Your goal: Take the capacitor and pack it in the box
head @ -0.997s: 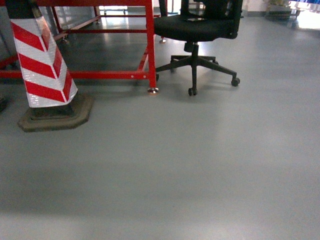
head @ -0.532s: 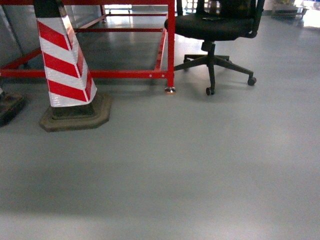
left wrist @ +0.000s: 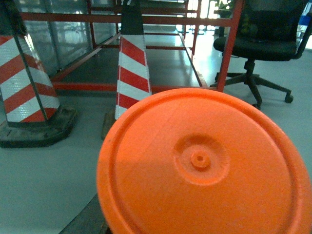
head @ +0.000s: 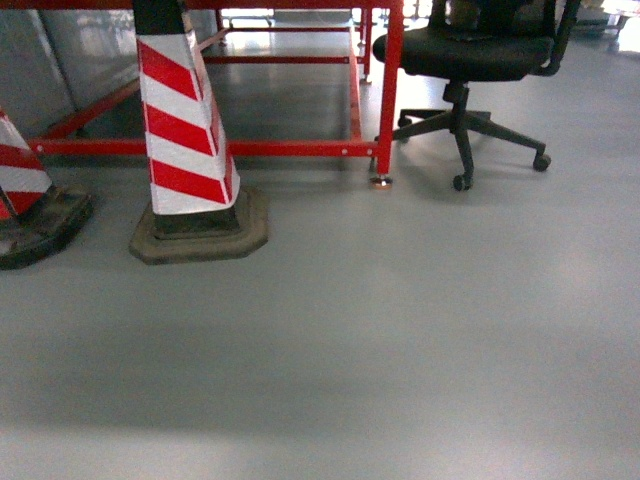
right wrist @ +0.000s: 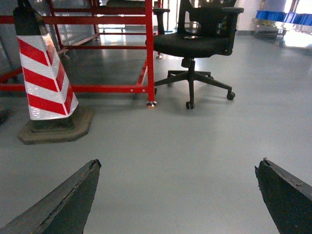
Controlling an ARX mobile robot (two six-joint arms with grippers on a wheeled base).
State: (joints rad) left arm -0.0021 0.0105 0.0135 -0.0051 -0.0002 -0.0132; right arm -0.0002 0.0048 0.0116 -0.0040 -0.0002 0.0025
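A grey workshop floor [head: 330, 340] is filling the head view, with the box not showing in any of the three views. A red-and-white striped cone [head: 185, 135] is standing upright on its dark octagonal base just in front of a red steel frame [head: 388, 90], and a second striped cone [head: 22, 185] is sitting at the left edge, partly cut off. A black office chair [head: 470, 60] on castors is standing to the right of the frame's leg, near it.

From the left wrist, the orange round capacitor [left wrist: 202, 165] with a small raised hub at its centre is blocking most of the picture; only part of one of the left arm's jaws is showing at its lower left edge, so how they stand cannot be told.

From the right wrist, the right gripper [right wrist: 178, 195] is holding its jaws spread wide, its two dark fingers [right wrist: 63, 202] entering at the bottom corners with only bare floor between them. The cone, frame and chair are lying well ahead of it.
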